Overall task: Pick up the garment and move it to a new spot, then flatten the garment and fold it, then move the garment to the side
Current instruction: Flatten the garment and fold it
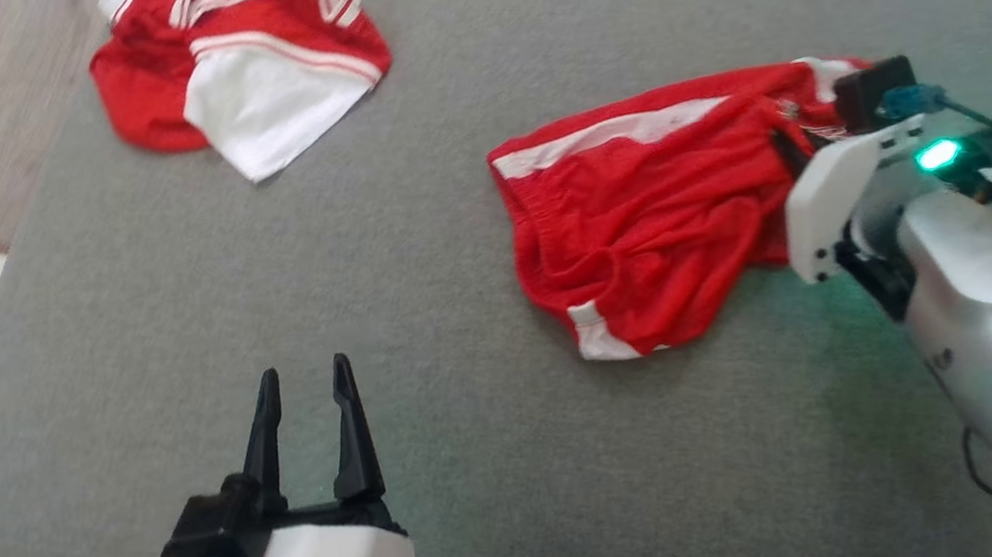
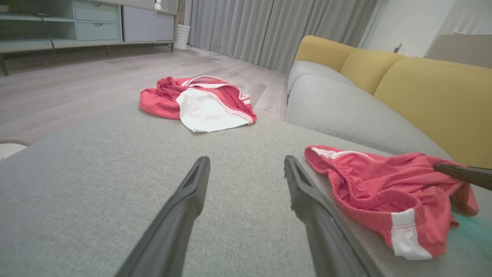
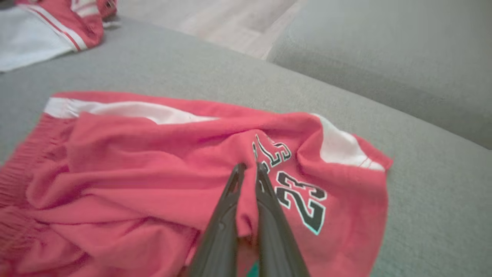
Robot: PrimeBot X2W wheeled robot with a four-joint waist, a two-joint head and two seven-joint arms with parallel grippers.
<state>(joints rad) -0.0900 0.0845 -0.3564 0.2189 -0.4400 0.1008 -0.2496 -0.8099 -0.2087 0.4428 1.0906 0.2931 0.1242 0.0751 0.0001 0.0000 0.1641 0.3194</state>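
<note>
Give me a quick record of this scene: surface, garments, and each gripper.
surface: grey cushion
garment: red shorts, crumpled, printed 23, robot's right side
other: red and white garment, bunched, far left corner
right gripper: shut on a fold of the red shorts beside the number
left gripper: open, empty, over bare cushion

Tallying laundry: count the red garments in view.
2: red shorts lie at the cushion's right, pinched by the right gripper; a red-and-white garment lies crumpled at its far left corner.
</note>
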